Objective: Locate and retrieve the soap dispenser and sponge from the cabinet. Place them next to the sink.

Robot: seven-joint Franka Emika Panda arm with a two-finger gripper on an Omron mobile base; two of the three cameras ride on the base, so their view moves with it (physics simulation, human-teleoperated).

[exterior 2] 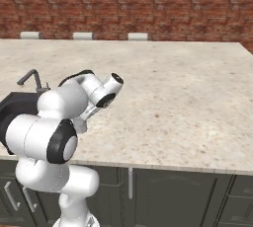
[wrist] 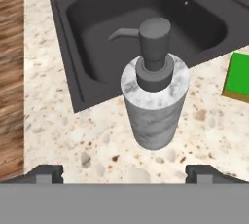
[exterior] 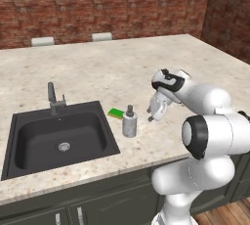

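Note:
The soap dispenser, a grey-white marbled bottle with a grey pump, stands upright on the speckled counter just right of the sink. The green sponge lies flat behind it, also beside the basin. My gripper hovers just right of the dispenser, open, with nothing between its fingers. In the hand view the soap dispenser stands ahead of my gripper, apart from both fingertips. The sponge is at the right edge and the sink lies beyond. The cabinet is out of view.
A dark faucet rises at the sink's back rim. The counter stretches wide to the right and back, up to a brick wall. Lower drawers with silver handles sit under the front edge. Wooden floor shows below.

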